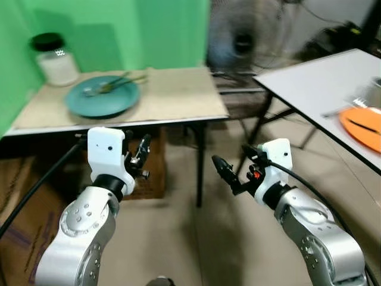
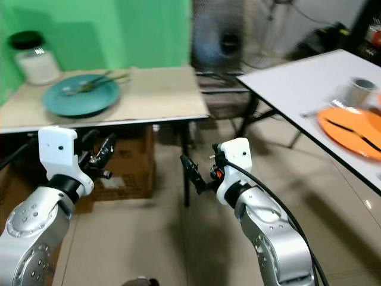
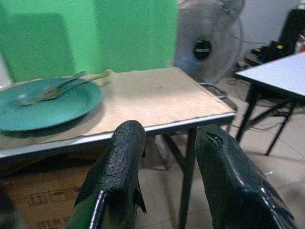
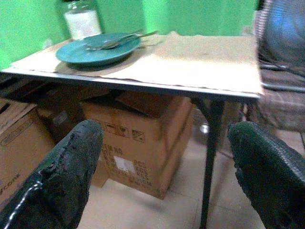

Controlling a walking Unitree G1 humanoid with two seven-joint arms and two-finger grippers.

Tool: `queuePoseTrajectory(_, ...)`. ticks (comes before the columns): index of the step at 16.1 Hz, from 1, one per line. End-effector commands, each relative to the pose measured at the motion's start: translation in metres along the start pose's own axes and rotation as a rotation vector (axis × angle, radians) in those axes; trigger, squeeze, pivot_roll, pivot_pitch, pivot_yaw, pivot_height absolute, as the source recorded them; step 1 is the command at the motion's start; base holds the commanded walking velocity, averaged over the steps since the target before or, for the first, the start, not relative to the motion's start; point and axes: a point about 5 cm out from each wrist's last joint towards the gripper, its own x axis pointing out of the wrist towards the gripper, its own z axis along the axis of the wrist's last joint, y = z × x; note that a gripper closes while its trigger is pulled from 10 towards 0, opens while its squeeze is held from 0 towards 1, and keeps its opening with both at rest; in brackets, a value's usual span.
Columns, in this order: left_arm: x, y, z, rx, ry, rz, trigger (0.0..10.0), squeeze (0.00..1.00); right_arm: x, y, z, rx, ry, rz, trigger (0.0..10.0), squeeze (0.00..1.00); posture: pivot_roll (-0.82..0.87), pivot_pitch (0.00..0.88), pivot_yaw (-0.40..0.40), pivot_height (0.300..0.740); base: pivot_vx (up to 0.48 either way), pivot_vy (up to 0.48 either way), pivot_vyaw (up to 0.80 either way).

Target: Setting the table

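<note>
Two desks are seen ahead of the robot: a beige-topped desk at the far left, set against a green backdrop, and a white-topped desk at the right. On the beige-topped desk, a round teal plate is placed toward the left side, with a metal spoon and fork laid across it so that their handles reach past its far right rim. A glass jar with a black lid and white contents is stood just beyond the plate, at the far left corner. On the white-topped desk, an orange plate with dark utensils on it is seen at the right edge, and a small metal cup is set just behind it. A grey standing fan is placed between the two desks, farther back. Brown cardboard boxes are stacked on the tiled floor beneath the beige-topped desk. The left end effector is held in the air near the front edge of that desk, above the level of its top, released with its fingers slightly apart and nothing between them. The right end effector is raised over the floor between the desks, its fingers spread wide and empty.
</note>
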Motion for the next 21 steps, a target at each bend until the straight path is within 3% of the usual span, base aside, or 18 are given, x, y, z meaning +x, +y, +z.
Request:
queuePoseTrajectory(1,-0.002,0.001,0.001,0.004,-0.005,0.01,10.0,0.0,0.001,0.002,0.003,0.0,-0.013,0.025,10.0,1.0,-0.05,0.0,0.006,0.74,0.0,0.0,0.8)
queuePoseTrajectory(7,-0.006,0.004,-0.002,0.013,0.01,0.017,10.0,0.0,0.004,0.005,0.005,-0.014,-0.011,0.049,10.0,1.0,-0.03,0.0,-0.007,0.74,0.242,0.0,0.8)
queuePoseTrajectory(13,-0.009,0.002,-0.007,0.038,0.036,-0.05,10.0,0.0,0.005,0.003,0.011,-0.054,-0.047,-0.01,10.0,0.99,-0.03,0.0,0.006,0.74,0.201,0.0,0.0)
queuePoseTrajectory(16,-0.007,0.002,-0.005,0.037,0.032,-0.05,10.0,0.0,0.009,0.003,0.01,-0.027,-0.006,-0.021,10.0,0.98,-0.03,0.0,0.005,0.74,0.16,0.0,0.0)
queuePoseTrajectory(21,-0.006,0.006,-0.004,0.041,0.032,-0.044,10.0,0.0,0.011,0.002,0.01,-0.045,-0.028,-0.019,10.0,1.0,-0.02,0.0,0.015,0.74,0.267,0.0,0.0)
